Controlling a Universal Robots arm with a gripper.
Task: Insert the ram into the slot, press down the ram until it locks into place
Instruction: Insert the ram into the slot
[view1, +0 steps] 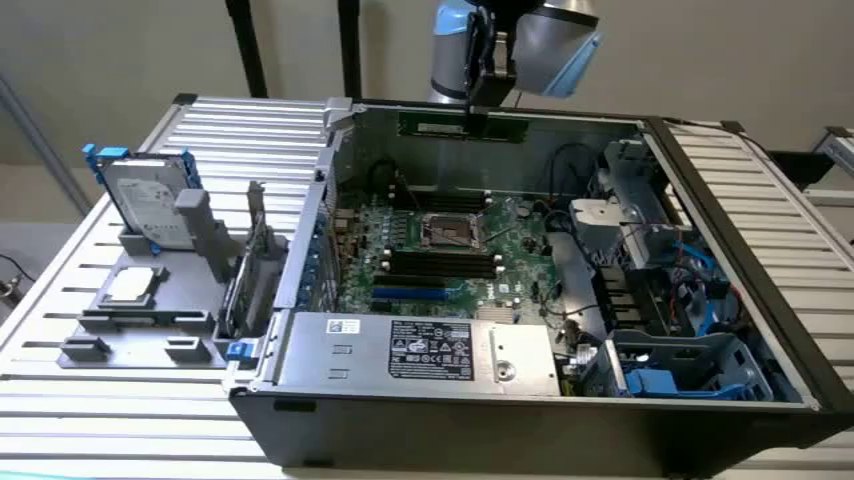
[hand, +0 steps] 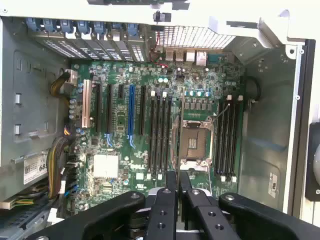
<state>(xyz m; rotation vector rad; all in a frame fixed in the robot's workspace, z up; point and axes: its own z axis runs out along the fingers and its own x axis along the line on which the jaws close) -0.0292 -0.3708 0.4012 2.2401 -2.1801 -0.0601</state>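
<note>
At the exterior view's left, a hard drive (view1: 140, 200) stands on the desk (view1: 134, 425). The gripper (view1: 474, 108) has its jaws clenched on the ram (view1: 463, 127), well above the black slots (view1: 438, 264). The print on the power-supply label (view1: 430, 350) is unreadable.

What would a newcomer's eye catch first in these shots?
The open computer case fills the middle of the exterior view, its green motherboard laid bare. Over the case's far wall the claw grips the ram, not yet in the black slots.
</note>
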